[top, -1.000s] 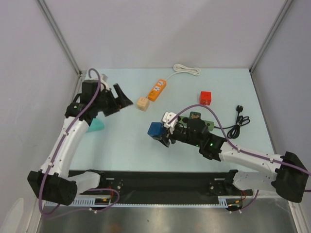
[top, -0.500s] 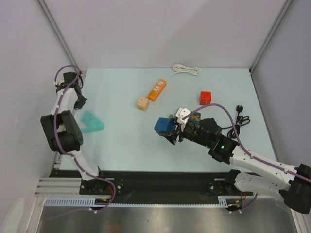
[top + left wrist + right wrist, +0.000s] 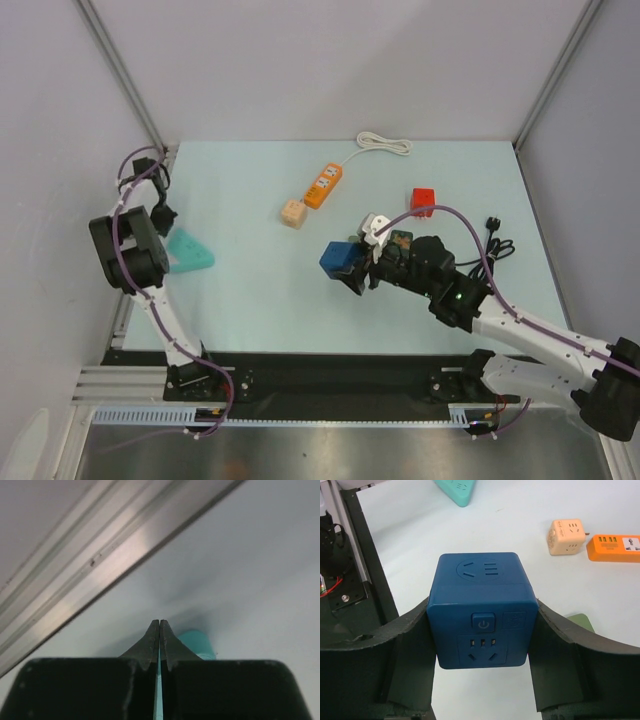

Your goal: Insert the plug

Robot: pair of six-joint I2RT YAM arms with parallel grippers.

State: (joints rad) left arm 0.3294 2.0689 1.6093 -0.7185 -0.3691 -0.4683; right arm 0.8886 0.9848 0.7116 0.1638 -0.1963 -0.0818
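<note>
Item: blue socket cube (image 3: 482,611), seemingly held off the counter (image 3: 250,290).
Right gripper (image 3: 350,270): jaws pinching the blue socket cube by two opposite sides; its switch and pin holes face the wrist camera.
Left gripper (image 3: 159,630): jaws pressed together, nothing between them; far left of the cube, by the frame rail (image 3: 75,575).
Plug (image 3: 491,222): on its black cord (image 3: 490,255), lying loose on the counter, right of the cube and well apart from it.
Done: socket gripped, apparently ready to present.
Left: plug not yet picked up; its grasp, alignment and insertion all look outstanding.
Other stock: teal socket (image 3: 187,250) far left of the cube; beige adapter (image 3: 292,213) and orange power strip (image 3: 323,185) beyond the cube; red cube (image 3: 423,201) beyond it, to the right.
Surface: pale blue-green counter, matte, flat.
Room: plain grey walls, bare metal corner posts.
</note>
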